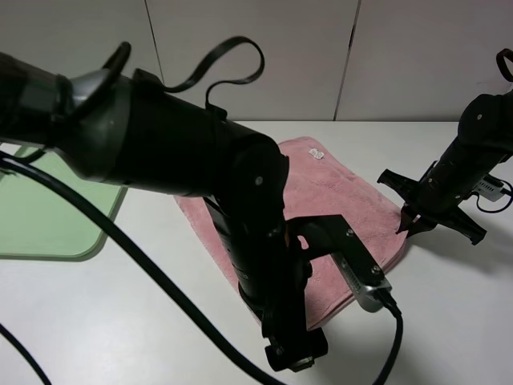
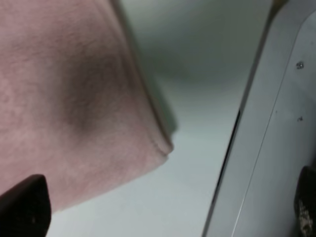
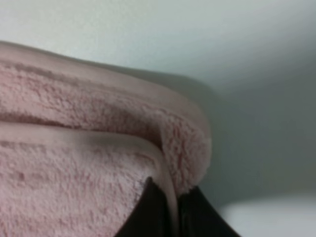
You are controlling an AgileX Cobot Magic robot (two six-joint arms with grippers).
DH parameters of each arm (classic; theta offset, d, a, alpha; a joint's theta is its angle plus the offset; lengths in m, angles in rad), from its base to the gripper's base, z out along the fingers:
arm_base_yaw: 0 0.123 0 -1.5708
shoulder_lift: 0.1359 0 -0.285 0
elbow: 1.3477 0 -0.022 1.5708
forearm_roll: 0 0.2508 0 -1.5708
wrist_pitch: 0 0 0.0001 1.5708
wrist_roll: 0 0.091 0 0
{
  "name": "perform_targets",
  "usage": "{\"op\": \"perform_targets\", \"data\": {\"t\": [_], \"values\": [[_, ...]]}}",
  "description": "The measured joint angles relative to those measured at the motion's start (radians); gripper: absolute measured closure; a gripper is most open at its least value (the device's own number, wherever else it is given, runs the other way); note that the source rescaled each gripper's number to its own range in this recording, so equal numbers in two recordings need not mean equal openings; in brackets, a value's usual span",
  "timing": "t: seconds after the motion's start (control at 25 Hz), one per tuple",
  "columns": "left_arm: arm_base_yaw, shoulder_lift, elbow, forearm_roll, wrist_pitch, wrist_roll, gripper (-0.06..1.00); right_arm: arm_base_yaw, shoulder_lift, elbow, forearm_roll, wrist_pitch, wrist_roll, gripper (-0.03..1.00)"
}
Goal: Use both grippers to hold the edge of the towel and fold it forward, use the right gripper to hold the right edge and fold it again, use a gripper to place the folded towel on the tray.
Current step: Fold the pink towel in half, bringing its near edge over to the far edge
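Where the towel is found: the towel (image 1: 337, 200) is laid flat on the white table (image 1: 120, 321), near the middle, to the right of the tray and apart from it.
Towel layers: two fluffy pink layers are seen lying one against the other in the right wrist view, each finished by a smooth hem (image 3: 98, 138).
Tag: a small white tag (image 1: 318, 154) is seen near the towel's far corner.
Tray: the pale green tray (image 1: 40, 216) is set at the left side of the table and is partly hidden behind the left arm (image 1: 200, 160).
Right gripper: the right gripper (image 1: 410, 224) is lowered onto the towel's right edge. In its wrist view the dark fingers (image 3: 148, 212) are pressed together with the hem pinched between them.
Left gripper: the left gripper (image 2: 165, 210) is carried low at the towel's near edge and is largely covered by its own arm in the high view. In its wrist view the two fingers (image 2: 24, 207) are seen at opposite sides, held wide apart.
Towel corner by the left gripper: a corner is seen flat on the table ahead of the fingertips. Whether cloth is touched by the nearer finger cannot be told.
Unidentified part: a pale grey panel (image 2: 276, 123) is seen beside the far finger. What it is cannot be told.
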Motion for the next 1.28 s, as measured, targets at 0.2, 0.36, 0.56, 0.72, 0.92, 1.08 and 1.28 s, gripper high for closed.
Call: {"op": "perform_targets", "data": {"t": [0.2,0.36,0.56,0.72,0.92,1.08,1.28], "values": [[-0.013,0.042,-0.046,0.015,0.015,-0.075,-0.04,0.0,0.0,0.0,0.0,0.0,0.0,0.97],[-0.013,0.065,-0.061,0.063,0.022,-0.14,-0.04,0.0,0.0,0.0,-0.001,0.0,0.0,0.97],[-0.013,0.106,-0.064,0.066,0.039,-0.192,-0.03,0.0,0.0,0.0,-0.004,-0.001,0.0,0.97],[-0.013,0.123,-0.064,0.068,0.025,-0.204,-0.03,0.0,0.0,0.0,-0.007,-0.002,0.0,0.97],[-0.013,0.161,-0.064,0.071,0.003,-0.228,-0.02,0.0,0.0,0.0,-0.009,-0.003,0.0,0.97],[-0.013,0.164,-0.065,0.073,-0.003,-0.232,0.0,0.0,0.0,0.0,-0.011,-0.003,0.0,0.97],[-0.013,0.167,-0.065,0.117,-0.007,-0.246,0.17,0.0,0.0,0.0,-0.011,-0.003,0.0,0.97]]}}
